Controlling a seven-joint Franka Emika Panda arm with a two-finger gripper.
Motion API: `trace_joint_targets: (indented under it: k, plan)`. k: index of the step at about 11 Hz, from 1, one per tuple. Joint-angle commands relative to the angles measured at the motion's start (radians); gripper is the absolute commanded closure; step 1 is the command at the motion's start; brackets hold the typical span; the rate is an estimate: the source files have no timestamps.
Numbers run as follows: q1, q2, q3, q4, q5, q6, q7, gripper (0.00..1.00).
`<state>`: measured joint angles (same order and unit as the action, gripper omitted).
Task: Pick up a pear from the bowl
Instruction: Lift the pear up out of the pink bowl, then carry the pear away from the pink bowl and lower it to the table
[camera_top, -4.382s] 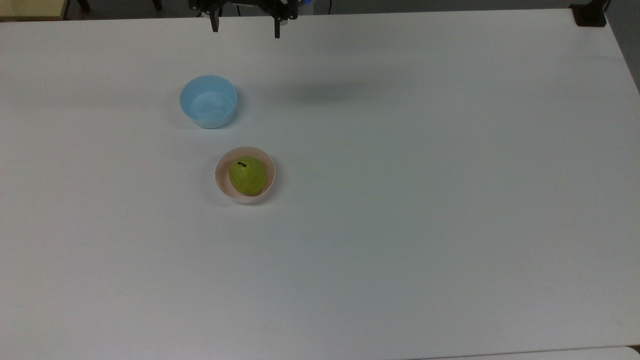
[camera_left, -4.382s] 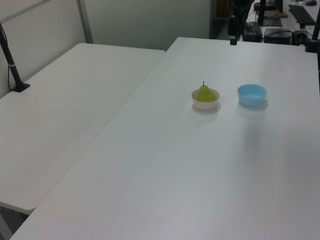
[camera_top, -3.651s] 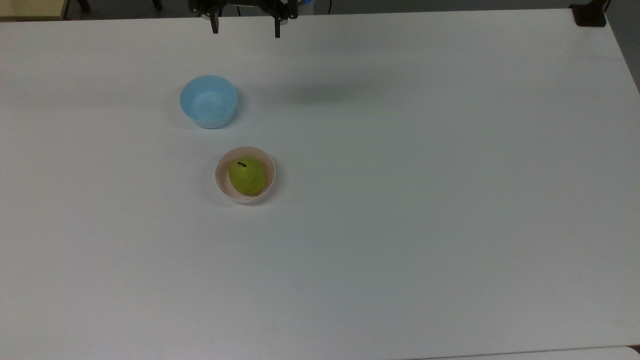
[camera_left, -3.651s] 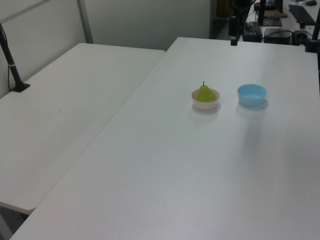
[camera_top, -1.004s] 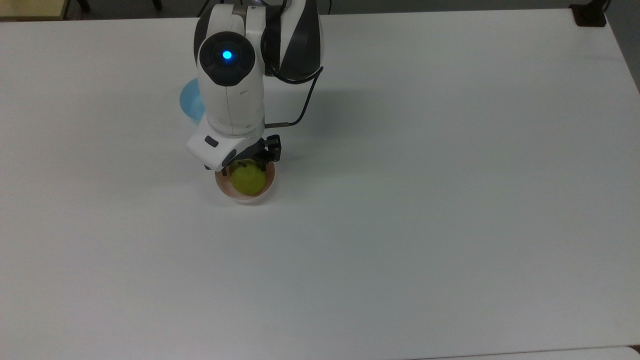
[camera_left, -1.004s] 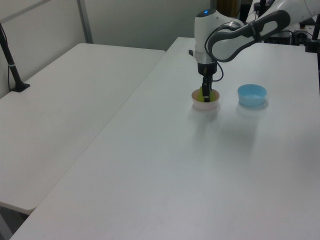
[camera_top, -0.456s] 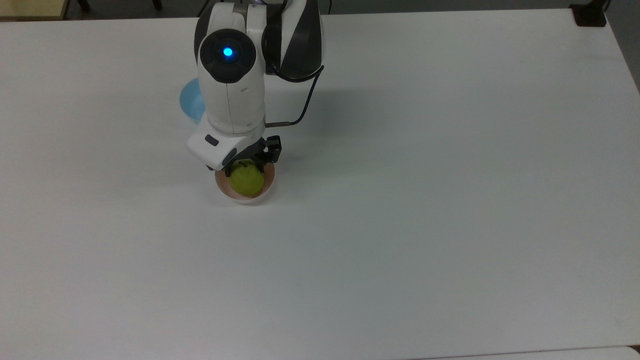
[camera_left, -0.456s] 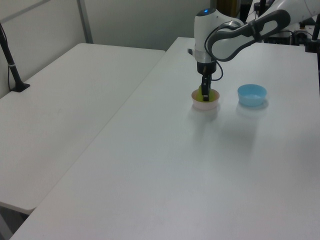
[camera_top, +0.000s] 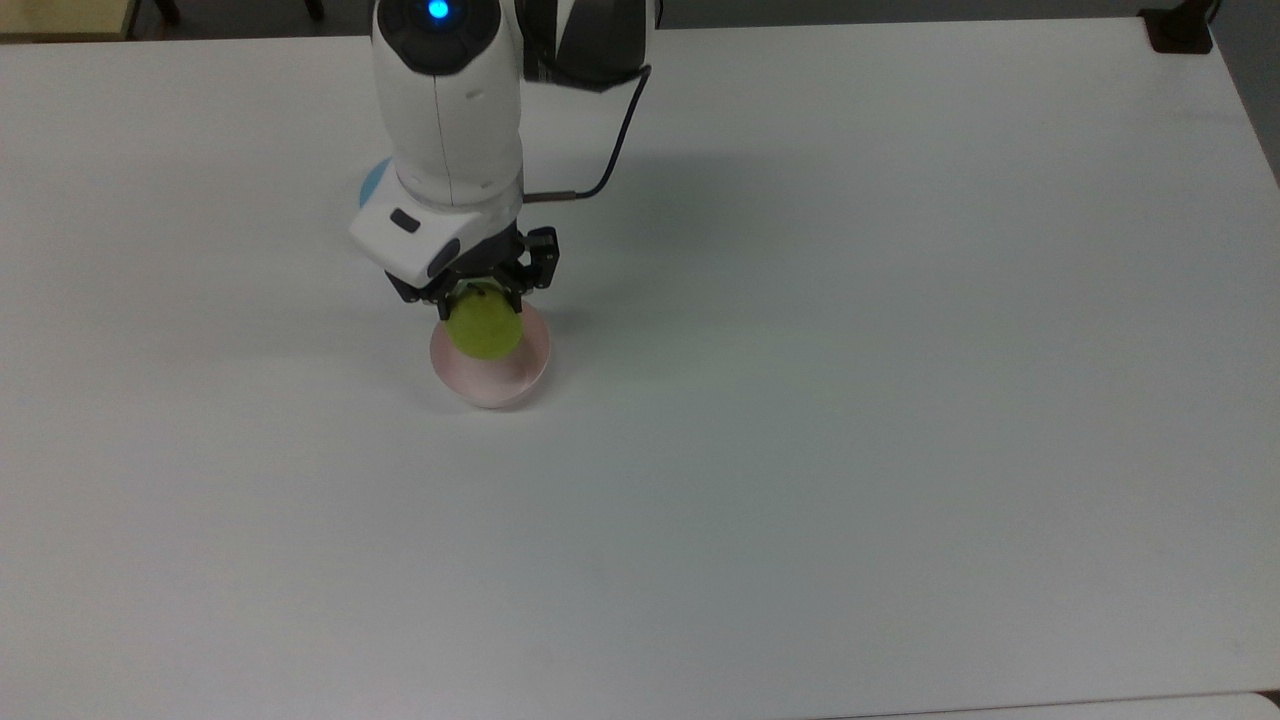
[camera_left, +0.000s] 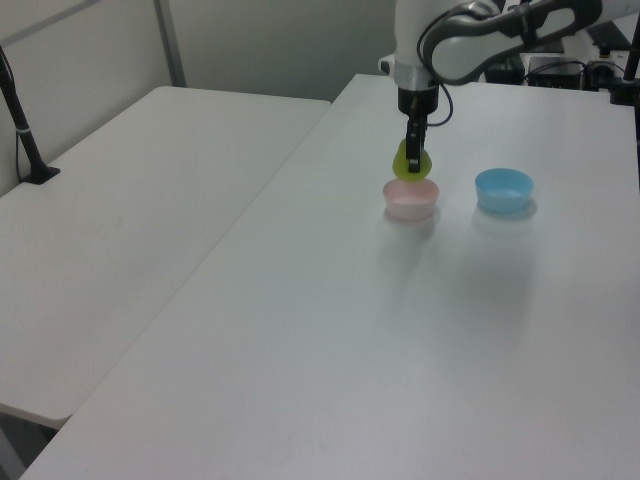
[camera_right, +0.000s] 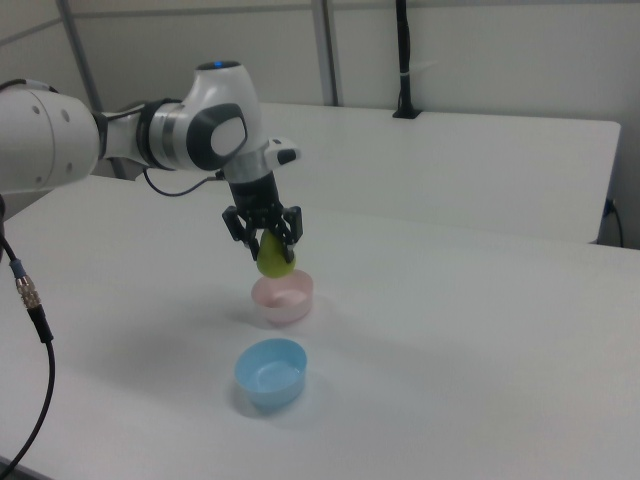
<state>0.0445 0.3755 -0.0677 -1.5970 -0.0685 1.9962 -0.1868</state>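
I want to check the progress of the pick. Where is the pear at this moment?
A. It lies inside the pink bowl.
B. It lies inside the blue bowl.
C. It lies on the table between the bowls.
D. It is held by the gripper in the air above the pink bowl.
D: the gripper holds the pear clear above the pink bowl, as the left view also shows.

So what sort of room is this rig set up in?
Probably a robotics lab or office workroom: plain white folding tables pushed together, a white robot arm lifting a yellow-green pear above a pale pink bowl, and black camera poles clamped to table edges.
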Motion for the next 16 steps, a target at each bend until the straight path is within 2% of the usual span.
trace_joint_targets:
  k: [1,6,8,13,16]
  plan:
    - [-0.008,-0.027,-0.02,0.051,-0.005,-0.053,-0.008,0.71]
    - [-0.159,-0.006,-0.027,0.086,-0.005,-0.031,-0.172,0.71]
    - [-0.216,0.029,-0.027,0.091,-0.004,0.042,-0.206,0.71]
    - [-0.282,0.164,-0.029,0.088,-0.017,0.222,-0.22,0.71]
    - [-0.299,0.21,-0.029,0.088,-0.016,0.269,-0.22,0.7]
